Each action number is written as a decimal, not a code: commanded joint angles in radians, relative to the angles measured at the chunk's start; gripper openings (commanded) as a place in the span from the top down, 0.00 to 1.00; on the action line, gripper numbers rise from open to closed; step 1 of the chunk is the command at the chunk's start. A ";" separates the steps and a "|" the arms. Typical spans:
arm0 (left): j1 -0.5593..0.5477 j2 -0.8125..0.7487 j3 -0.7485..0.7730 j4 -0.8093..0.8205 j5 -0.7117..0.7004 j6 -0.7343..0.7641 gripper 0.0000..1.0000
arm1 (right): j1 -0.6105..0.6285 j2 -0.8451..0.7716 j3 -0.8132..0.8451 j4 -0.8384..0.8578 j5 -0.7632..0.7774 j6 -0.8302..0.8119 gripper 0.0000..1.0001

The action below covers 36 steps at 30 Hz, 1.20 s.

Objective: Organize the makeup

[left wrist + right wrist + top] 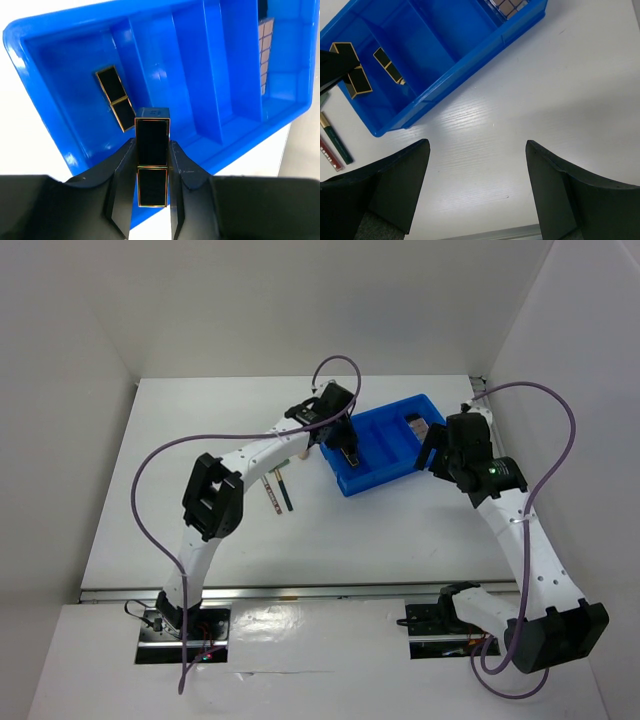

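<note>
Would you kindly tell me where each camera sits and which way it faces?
Top external: above and behind the arm bases, looking down on the white table, both arms and the blue divided plastic tray.
Left wrist: on the left arm, looking down past the left claw, shut on a black-gold lipstick tube, into the tray.
Right wrist: on the right arm, looking down past the open right claw at table and tray.
Shared: both wrist views show a second black-gold lipstick tube lying in the tray.

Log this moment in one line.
left gripper: shut on lipstick tube, over blue tray | right gripper: open, over table | tray: second lipstick lying inside | pencils: on table
</note>
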 commanded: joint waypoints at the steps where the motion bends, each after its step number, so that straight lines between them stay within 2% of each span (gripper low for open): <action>1: 0.008 0.029 0.037 0.025 -0.019 -0.013 0.76 | -0.003 -0.027 0.046 -0.029 0.027 -0.006 0.15; 6: -0.001 0.049 0.046 0.014 -0.019 -0.004 0.64 | -0.003 -0.027 0.056 -0.038 0.027 -0.006 0.15; 9: -0.001 0.049 0.031 0.000 -0.028 -0.004 0.64 | -0.003 -0.027 0.056 -0.038 0.027 -0.006 0.15; 12: -0.001 0.038 0.008 0.035 -0.019 0.007 0.55 | -0.003 -0.027 0.056 -0.038 0.027 -0.006 0.15; 14: -0.001 0.049 0.049 0.035 -0.019 0.019 0.49 | -0.003 -0.027 0.056 -0.038 0.018 -0.006 0.15; 16: -0.001 0.058 0.062 0.023 -0.008 0.030 0.49 | -0.003 -0.027 0.056 -0.038 0.018 -0.006 0.15; 19: -0.001 0.058 0.062 0.023 -0.008 0.041 0.43 | -0.003 -0.018 0.079 -0.048 0.008 -0.016 0.15; 21: -0.001 0.046 0.062 0.023 -0.008 0.060 0.43 | -0.003 -0.018 0.079 -0.049 0.021 -0.016 0.15; 25: -0.011 -0.009 0.062 0.023 -0.023 0.112 0.50 | -0.003 -0.018 0.076 -0.049 0.021 -0.016 0.15; 26: -0.024 -0.051 0.062 0.023 -0.041 0.140 0.61 | -0.003 -0.027 0.076 -0.049 0.021 -0.016 0.15; 29: -0.043 -0.143 -0.031 0.054 -0.227 0.243 0.66 | -0.003 -0.027 0.057 -0.049 0.012 -0.016 0.15; 30: -0.043 -0.233 -0.129 0.063 -0.350 0.273 0.67 | -0.003 -0.027 0.048 -0.039 0.012 -0.016 0.15; 34: 0.009 -0.280 -0.199 0.054 -0.411 0.315 0.66 | -0.003 -0.027 0.030 -0.019 -0.001 -0.016 0.15; 35: 0.023 -0.280 -0.199 0.042 -0.411 0.315 0.64 | -0.003 -0.027 0.030 -0.019 -0.010 -0.016 0.15; 36: 0.037 -0.257 -0.199 0.031 -0.411 0.327 0.52 | -0.003 -0.027 0.030 -0.019 -0.010 -0.016 0.15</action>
